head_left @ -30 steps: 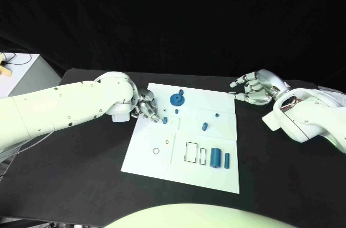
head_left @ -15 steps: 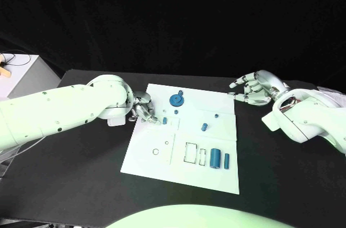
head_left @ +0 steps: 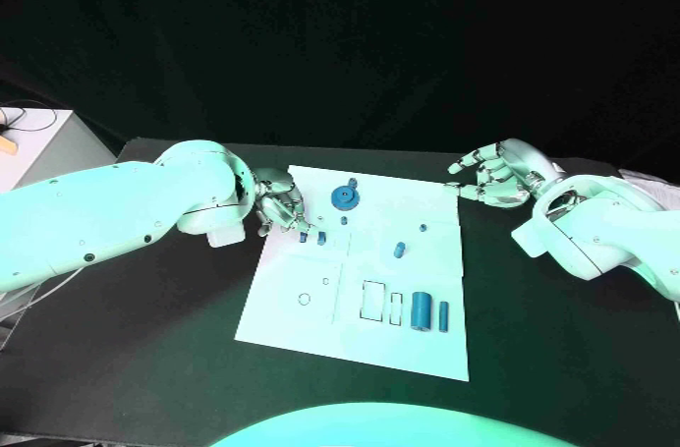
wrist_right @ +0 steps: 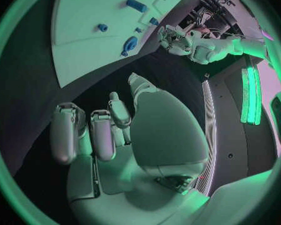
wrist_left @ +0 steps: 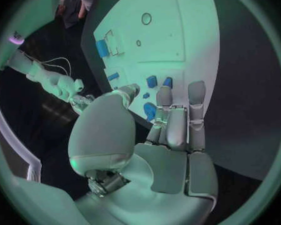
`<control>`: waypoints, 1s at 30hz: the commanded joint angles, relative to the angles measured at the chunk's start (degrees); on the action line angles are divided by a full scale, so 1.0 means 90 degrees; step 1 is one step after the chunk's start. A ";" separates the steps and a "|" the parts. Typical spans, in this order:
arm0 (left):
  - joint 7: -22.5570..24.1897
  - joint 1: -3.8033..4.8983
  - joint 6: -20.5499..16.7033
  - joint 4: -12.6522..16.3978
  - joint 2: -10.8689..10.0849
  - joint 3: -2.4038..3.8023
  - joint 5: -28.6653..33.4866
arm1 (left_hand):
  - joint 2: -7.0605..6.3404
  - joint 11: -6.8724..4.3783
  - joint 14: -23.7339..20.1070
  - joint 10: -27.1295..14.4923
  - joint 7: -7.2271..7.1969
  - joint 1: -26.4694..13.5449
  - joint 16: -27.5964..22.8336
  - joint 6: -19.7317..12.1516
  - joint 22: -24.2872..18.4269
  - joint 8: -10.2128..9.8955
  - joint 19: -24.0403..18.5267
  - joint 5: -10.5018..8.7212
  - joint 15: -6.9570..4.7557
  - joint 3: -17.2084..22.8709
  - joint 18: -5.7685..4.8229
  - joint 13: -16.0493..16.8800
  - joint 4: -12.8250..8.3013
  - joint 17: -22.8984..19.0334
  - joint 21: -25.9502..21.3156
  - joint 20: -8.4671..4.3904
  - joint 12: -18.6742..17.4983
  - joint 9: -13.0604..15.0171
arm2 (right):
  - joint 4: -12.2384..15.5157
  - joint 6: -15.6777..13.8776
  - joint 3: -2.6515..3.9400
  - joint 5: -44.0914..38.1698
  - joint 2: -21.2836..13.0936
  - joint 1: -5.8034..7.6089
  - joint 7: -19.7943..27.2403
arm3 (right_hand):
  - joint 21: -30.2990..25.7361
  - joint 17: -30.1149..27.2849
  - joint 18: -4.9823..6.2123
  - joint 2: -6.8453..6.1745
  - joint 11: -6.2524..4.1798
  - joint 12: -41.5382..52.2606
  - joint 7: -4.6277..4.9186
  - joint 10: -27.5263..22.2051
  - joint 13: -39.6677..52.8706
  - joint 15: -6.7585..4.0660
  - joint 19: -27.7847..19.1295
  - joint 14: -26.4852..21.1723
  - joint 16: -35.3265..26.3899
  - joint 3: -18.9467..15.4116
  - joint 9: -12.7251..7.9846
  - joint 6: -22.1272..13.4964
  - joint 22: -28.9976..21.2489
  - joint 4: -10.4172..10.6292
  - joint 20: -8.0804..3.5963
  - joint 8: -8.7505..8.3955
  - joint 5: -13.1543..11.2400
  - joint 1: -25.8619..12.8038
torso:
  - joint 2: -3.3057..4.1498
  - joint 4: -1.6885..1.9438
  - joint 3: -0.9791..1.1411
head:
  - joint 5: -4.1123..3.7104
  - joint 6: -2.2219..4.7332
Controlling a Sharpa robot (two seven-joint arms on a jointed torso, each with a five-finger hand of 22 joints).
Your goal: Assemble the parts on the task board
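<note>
Two silver hands flanked the task board [head_left: 305, 270]: the left hand [head_left: 281, 209], fingers loosely apart and empty, hovered beside small blue parts [head_left: 323, 237], while the right hand [head_left: 491, 175] stayed half-curled, empty, off its far edge.

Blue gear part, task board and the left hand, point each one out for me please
blue gear part [head_left: 347, 195], head view, its round face.
task board [head_left: 305, 324], head view, bare white near corner.
left hand [head_left: 282, 209], head view, its silver fingers.

The head camera looks steeply down on the flat white rectangular task board [head_left: 305, 314] from above. Each wrist camera sits close behind its own silver hand, facing along the fingers toward that board [wrist_left: 178, 30] [wrist_right: 84, 30], which all three views share.
</note>
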 commanded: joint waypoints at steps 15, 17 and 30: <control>0.2307 -0.0024 -0.1725 -0.0331 0.0504 -0.0269 0.0339 | -0.0044 0.0443 -0.2494 -0.1574 0.0428 0.2229 -0.1722 -0.0605 -0.0702 -0.0304 -0.1035 -0.0004 0.0392 0.1086 0.0132 -0.1037 -0.0672 -0.3379 -0.0792 0.0341 -0.0912 -0.1081 | -0.0024 0.0009 0.0000 -0.0070 0.0020 -0.0012 0.0082 | -0.0051 0.0647 0.0046 -0.0004 -0.0004 -0.0038 0.0001 -0.0066 -0.0049 0.0041 -0.0014 0.0339 -0.0018 -0.0026 -0.0015 -0.0061 0.0838 0.0004 0.0037 0.0026 0.0046 -0.0071 | 0.0004 0.0005 -0.0009 | -0.0040 0.0075; 0.2573 -0.0027 -0.1772 -0.0429 0.0596 -0.0319 0.0060 | -0.0074 0.0455 -0.2530 -0.1588 0.0428 0.2242 -0.1707 -0.0624 -0.0656 -0.0386 -0.1095 -0.0015 0.0402 0.1108 0.0134 -0.1120 -0.0733 -0.3413 -0.0732 0.0357 -0.0968 -0.1203 | -0.0026 0.0008 0.0000 -0.0100 0.0024 -0.0012 0.0083 | -0.0051 0.0647 0.0046 -0.0004 -0.0004 -0.0038 0.0001 -0.0066 -0.0049 0.0041 -0.0014 0.0339 -0.0018 -0.0026 -0.0015 -0.0061 0.0838 0.0004 0.0037 0.0026 0.0046 -0.0071 | -0.0001 0.0008 -0.0004 | -0.0043 0.0093; 0.2956 -0.0073 -0.2062 -0.0982 0.1159 -0.0706 -0.1781 | -0.0265 0.0436 -0.2372 -0.1738 0.0364 0.2070 -0.1408 -0.0491 -0.0547 -0.0551 -0.1171 -0.0048 0.0395 0.0989 0.0150 -0.1540 -0.0848 -0.3393 -0.0556 0.0383 -0.1267 -0.1708 | -0.0043 -0.0019 0.0000 -0.0193 0.0047 -0.0014 0.0079 | -0.0065 0.0645 0.0049 0.0007 -0.0005 -0.0053 0.0000 -0.0081 -0.0064 0.0040 -0.0019 0.0338 -0.0020 -0.0013 -0.0016 -0.0062 0.0831 -0.0003 0.0037 0.0027 0.0054 -0.0053 | 0.0007 0.0005 0.0001 | -0.0063 0.0164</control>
